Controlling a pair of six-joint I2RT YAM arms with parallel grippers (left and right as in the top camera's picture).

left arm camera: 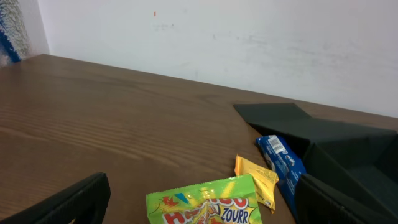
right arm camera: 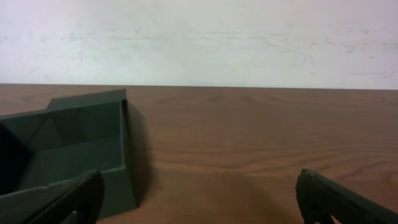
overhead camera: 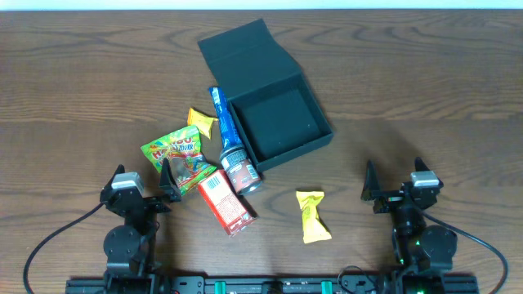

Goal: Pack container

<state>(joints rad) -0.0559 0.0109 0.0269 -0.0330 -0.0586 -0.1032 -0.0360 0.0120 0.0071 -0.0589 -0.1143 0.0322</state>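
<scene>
Right now the container (overhead camera: 282, 122) sits open mid-surface (overhead camera: 425, 73), its flap lid (overhead camera: 241, 49) laid back toward the far left. A blue packet (overhead camera: 221, 114) lies against its left wall, and a yellow packet (overhead camera: 312, 216) lies nearer, apart. At the near edge, the left gripper (overhead camera: 143, 177) and the right gripper (overhead camera: 395, 175) both have their jaws spread wide, holding nothing.

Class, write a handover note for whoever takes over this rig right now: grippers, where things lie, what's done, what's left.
Left gripper: jaws open, empty, by the green gummy bag.
Right gripper: jaws open, empty, facing bare table right of the container.
Container: lid open, nothing inside.
Snack packets all lie on the table outside it, one yellow packet apart, nearer the right gripper.
Done: nothing packed. Left: load every packet, close lid.
</scene>
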